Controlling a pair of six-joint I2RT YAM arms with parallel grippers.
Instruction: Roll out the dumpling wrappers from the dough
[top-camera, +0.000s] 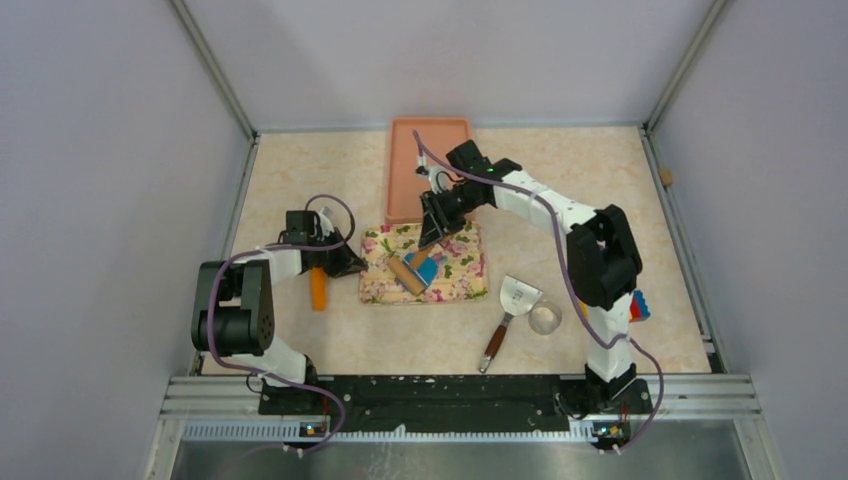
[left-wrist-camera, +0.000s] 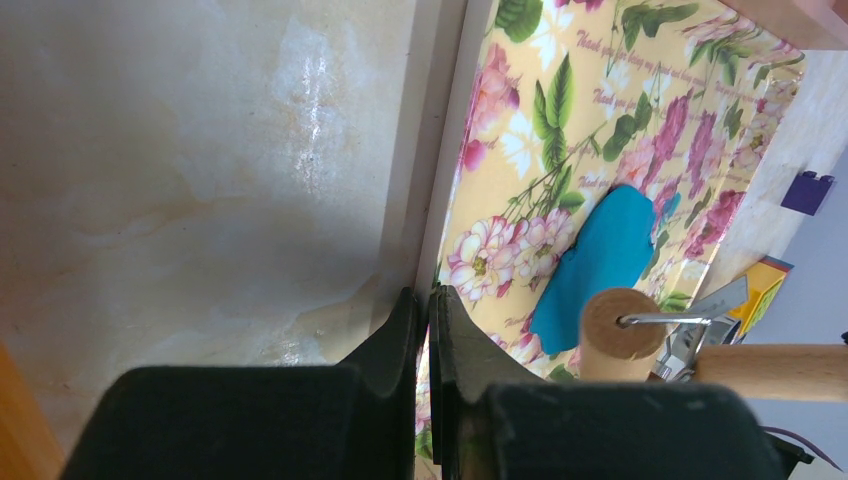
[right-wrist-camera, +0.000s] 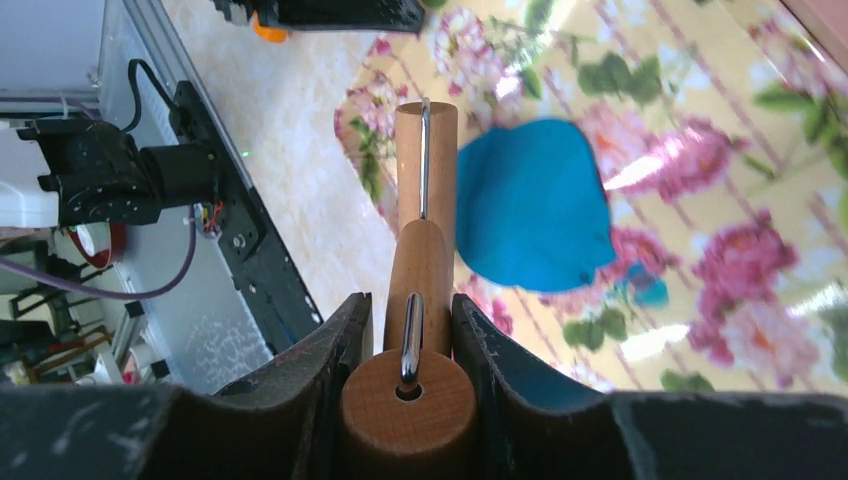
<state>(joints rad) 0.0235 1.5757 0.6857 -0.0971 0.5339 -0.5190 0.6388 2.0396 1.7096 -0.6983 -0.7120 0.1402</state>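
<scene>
1. The right claw (right-wrist-camera: 410, 300) is clamping tight on the wooden handle of the pin (right-wrist-camera: 425, 160) and is holding nothing else.
2. Key relation: the pin's long axis is running straight out from the right claw. The dough (right-wrist-camera: 530, 205) is lying off to one side of the roller, on the right in the right wrist view. Its edge is touching or just beside the wood; I can't tell which.
3. So the roller is not sitting over the dough. My guess is that the coming stroke is going to need travel sideways, across the pin's axis, toward the blue.
4. The dough is sitting around mid-mat on the floral mat (top-camera: 465, 278). It is looking like a flattened, uneven sheet, not yet a neat round.
5. The left claw (left-wrist-camera: 430, 300) is closed down to a thin slit right at the mat's left edge. I can't tell whether it is pinching the mat or just pressing there; it is probably steadying it.
6. The right arm is the nearer one, with the left claw sitting well apart from the dough across the mat.
7. The cutter (top-camera: 545, 318) is waiting on the worktop (top-camera: 300, 180) beside the spatula (top-camera: 512, 305), clear of the mat.
8. Writing: cursive lines printed on the mat are starting "Thank you" in the left wrist view, and the rest is too small to read. No brands or labels are showing.
</scene>
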